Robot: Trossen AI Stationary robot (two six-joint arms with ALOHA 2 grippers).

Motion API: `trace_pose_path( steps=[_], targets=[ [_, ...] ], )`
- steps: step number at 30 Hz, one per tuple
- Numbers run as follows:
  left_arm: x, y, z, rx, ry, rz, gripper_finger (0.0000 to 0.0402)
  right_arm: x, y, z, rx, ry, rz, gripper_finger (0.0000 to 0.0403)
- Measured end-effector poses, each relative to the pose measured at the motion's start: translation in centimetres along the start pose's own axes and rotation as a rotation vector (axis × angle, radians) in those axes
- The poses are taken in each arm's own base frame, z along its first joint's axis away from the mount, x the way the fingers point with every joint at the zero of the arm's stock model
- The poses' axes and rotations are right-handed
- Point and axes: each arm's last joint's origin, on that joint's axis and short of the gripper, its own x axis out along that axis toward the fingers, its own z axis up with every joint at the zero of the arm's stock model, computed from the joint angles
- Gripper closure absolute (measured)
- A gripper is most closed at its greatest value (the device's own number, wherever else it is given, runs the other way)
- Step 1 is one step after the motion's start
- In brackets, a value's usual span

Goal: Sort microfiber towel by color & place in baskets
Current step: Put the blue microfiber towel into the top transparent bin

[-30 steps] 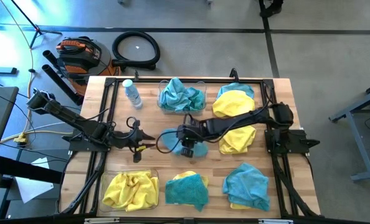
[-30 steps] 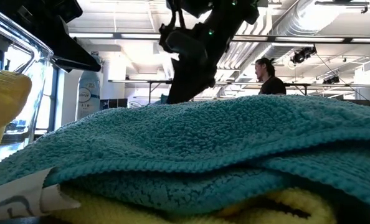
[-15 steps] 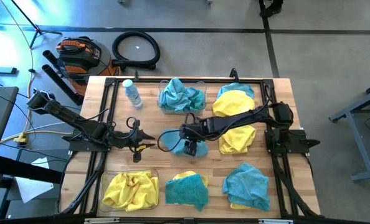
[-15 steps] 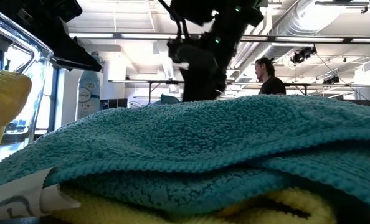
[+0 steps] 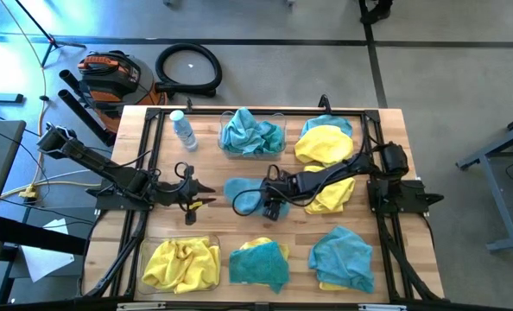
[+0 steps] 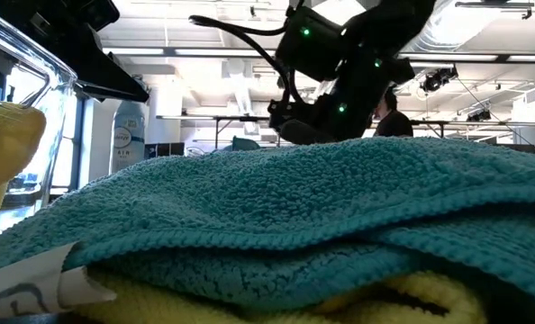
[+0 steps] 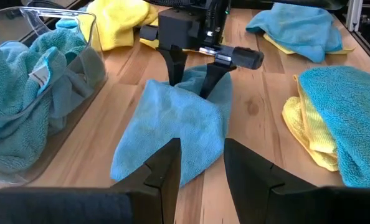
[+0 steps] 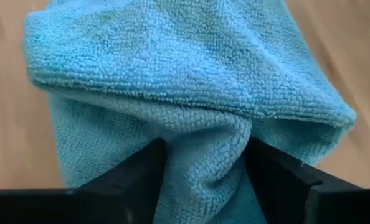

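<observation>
I have the right gripper (image 7: 194, 78) down on the loose blue towel (image 5: 243, 193) in the middle of the desk, jaws spread wide astride a raised fold, nothing pinched yet. The clear basket (image 5: 252, 134) lies just beyond that towel. I should close on the fold's thick ridge, then lift straight. The left gripper (image 5: 187, 197) waits beside the towel, jaws partly open, empty.
</observation>
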Motion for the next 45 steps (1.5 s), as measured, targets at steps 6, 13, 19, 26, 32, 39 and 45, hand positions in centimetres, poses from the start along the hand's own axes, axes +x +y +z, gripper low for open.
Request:
trace_pose_path(
  steps=[6, 13, 19, 26, 32, 39, 45],
  targets=[
    [0.0, 0.0, 0.0, 0.000, 0.000, 0.001, 0.0291, 0.0, -0.1, 0.3, 0.008, -0.017, -0.030, 0.0296],
    [0.0, 0.0, 0.0, 0.001, 0.001, 0.001, 0.0291, -4.2, -0.4, 3.7, -0.023, -0.115, 0.000, 0.0385],
    [0.0, 0.0, -0.1, 0.004, 0.008, 0.003, 0.0291, -11.7, -2.5, 6.0, 0.009, -0.210, -0.097, 0.0390],
    [0.0, 0.0, 0.0, 0.004, 0.007, 0.003, 0.0291, -19.2, -6.4, 7.8, 0.130, -0.225, -0.216, 0.0398],
    [0.0, 0.0, -0.1, 0.005, 0.007, 0.004, 0.0291, -22.0, -9.9, 9.6, 0.215, -0.084, -0.274, 0.0401],
    [0.0, 0.0, -0.1, 0.009, 0.014, 0.005, 0.0291, -19.1, -12.5, 12.7, 0.218, 0.034, -0.206, 0.0402],
    [0.0, 0.1, -0.2, 0.011, 0.018, 0.006, 0.0291, -13.1, -14.2, 15.0, 0.181, 0.140, -0.225, 0.0402]
  ],
)
